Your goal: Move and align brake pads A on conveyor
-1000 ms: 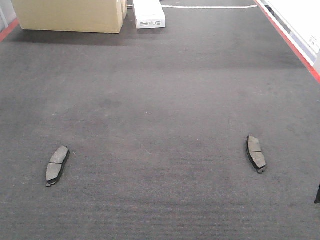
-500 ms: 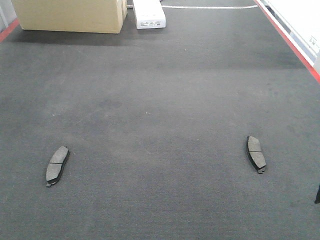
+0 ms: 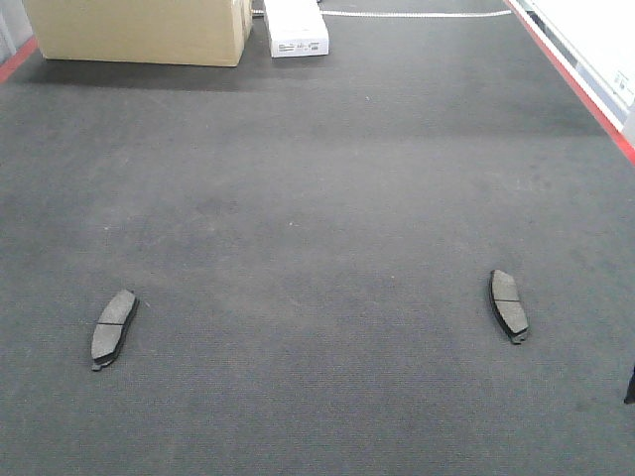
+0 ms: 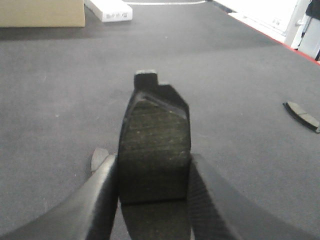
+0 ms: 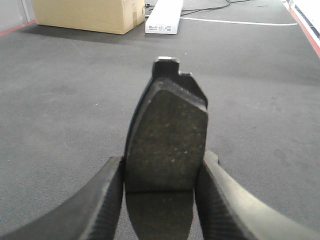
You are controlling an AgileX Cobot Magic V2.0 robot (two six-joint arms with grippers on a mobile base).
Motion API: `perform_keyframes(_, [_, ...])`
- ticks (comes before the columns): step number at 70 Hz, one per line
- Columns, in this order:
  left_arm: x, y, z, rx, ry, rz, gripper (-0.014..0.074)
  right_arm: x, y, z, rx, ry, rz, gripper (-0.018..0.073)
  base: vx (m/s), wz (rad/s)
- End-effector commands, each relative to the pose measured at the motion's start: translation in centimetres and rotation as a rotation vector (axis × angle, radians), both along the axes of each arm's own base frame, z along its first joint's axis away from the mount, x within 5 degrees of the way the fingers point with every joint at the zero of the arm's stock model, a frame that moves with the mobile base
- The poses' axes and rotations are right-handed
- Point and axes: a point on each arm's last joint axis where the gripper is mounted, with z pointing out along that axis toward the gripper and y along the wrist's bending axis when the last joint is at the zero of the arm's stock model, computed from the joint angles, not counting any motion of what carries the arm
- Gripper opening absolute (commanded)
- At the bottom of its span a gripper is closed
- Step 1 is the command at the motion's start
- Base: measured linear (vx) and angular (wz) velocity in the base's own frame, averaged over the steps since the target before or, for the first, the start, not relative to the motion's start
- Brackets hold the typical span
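The exterior front-facing view is filled by the conveyor, on which two brake pads A are seen lying flat and well apart: the left pad near the lower left, tilted slightly, and the right pad near the lower right, each crossed by a thin groove. Neither arm is shown in this view, apart from a small dark sliver at the lower right edge that cannot be identified. In the left wrist view, a third pad is held upright between the fingers of the left gripper, its tabbed end pointing away from the camera; its lower part is hidden between the fingers and blurred. A small grey shape is glimpsed beside the left finger, too cut off to be told. A further pad is seen flat on the belt at the far right of that view. In the right wrist view, a fourth pad is clamped the same way by the right gripper, tab end outward, its base lost in shadow between the fingers. At the far end of the belt, a cardboard box and a white box are cut off by the top edge, and a red frame edge is seen along the right side.
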Motion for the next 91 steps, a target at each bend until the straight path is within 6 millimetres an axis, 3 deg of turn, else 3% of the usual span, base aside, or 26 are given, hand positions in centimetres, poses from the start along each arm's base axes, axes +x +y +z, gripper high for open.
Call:
perform_keyframes(1, [0.2, -0.3, 1.6, -0.07, -0.077, -0.012, -0.0006, 0.2, -0.1, 1.7, 0.016, -0.115, -0.019, -0.0002, 0.0, 0.0])
perform_keyframes(13, [1.6, -1.2, 2.4, -0.054, -0.005, -0.01, -0.0006, 0.2, -0.1, 1.7, 0.016, -0.115, -0.019, -0.0002, 0.0, 0.0])
perform_keyframes(27, [7.4, -5.0, 4.1, 0.031, 0.234, -0.014, -0.0003, 0.2, -0.1, 1.7, 0.016, -0.115, -0.019, -0.0002, 0.0, 0.0])
perform_keyframes(36, [11.4, -7.7, 3.8, 0.063, 0.358, -0.017, 0.0, 0.2, -0.1, 1.7, 0.016, -0.115, -0.019, -0.0002, 0.0, 0.0])
perform_keyframes(48, [16.8, -11.3, 1.1, 0.144, 0.521, -0.04, 0.0004, 0.2, -0.1, 1.7, 0.016, -0.115, -0.019, -0.0002, 0.0, 0.0])
perform_keyframes(61, [21.9, -14.6, -3.8, 0.209, 0.692, -0.039, 0.0004, 0.2, -0.1, 1.7, 0.016, -0.115, -0.019, -0.0002, 0.0, 0.0])
perform_keyframes(71, [24.7, -16.4, -6.9, 0.239, 0.76, -0.033, 0.0012, 0.2, -0.1, 1.7, 0.016, -0.115, -0.019, -0.0002, 0.0, 0.0])
perform_keyframes(91, [28.2, -18.5, -10.3, 0.239, 0.814, -0.006, 0.0096, 0.2, -0.1, 1.7, 0.016, -0.115, -0.019, -0.0002, 0.0, 0.0])
